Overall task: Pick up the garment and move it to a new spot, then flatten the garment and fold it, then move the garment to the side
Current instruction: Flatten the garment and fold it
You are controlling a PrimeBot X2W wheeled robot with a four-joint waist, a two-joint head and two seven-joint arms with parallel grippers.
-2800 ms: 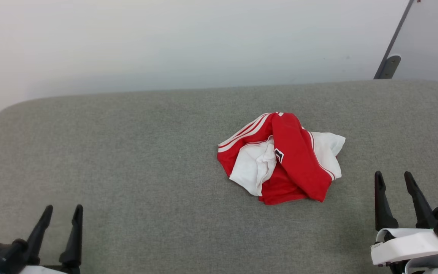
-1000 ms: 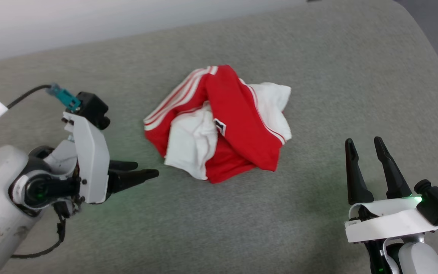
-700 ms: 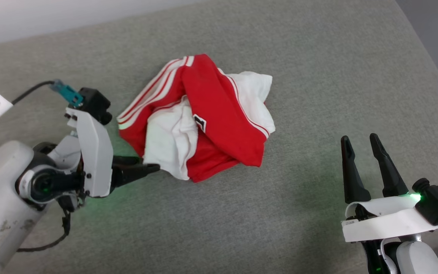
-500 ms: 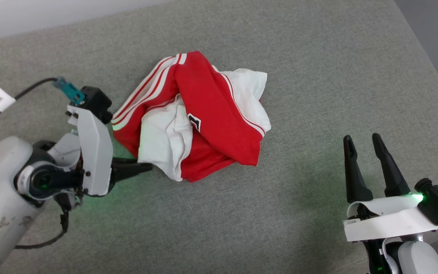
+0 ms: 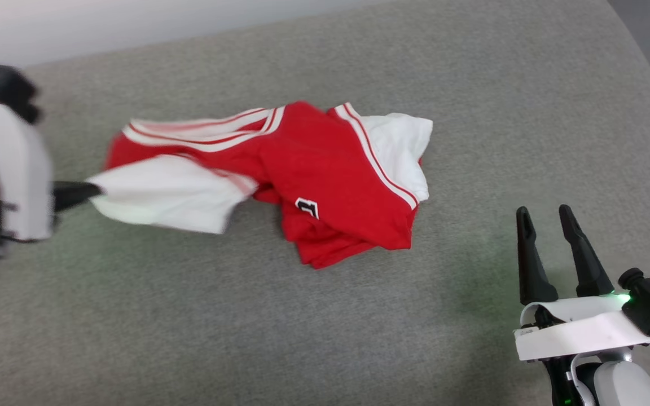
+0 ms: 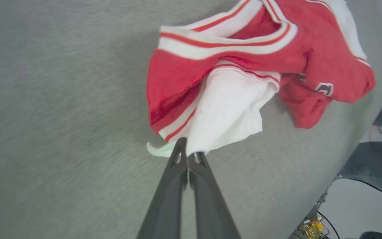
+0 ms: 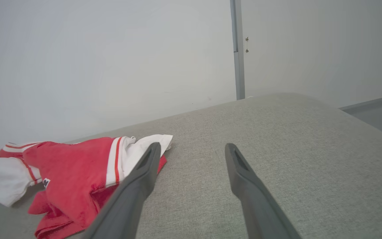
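I hold the shirt by its nine-o'clock sleeve, left gripper pinched tight, right gripper spread, empty; relocating, flattening, folding remain.

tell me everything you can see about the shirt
The shirt is soft-looking red jersey with white sleeves, red-and-white stripe trim and a scrap of black, white-outlined print showing. It lies crumpled, not flat, on the grey fabric surface. One white sleeve is stretched toward the robot's left, its edge pinched in the shut jaws of the left gripper; the other sleeve lies at the opposite end.
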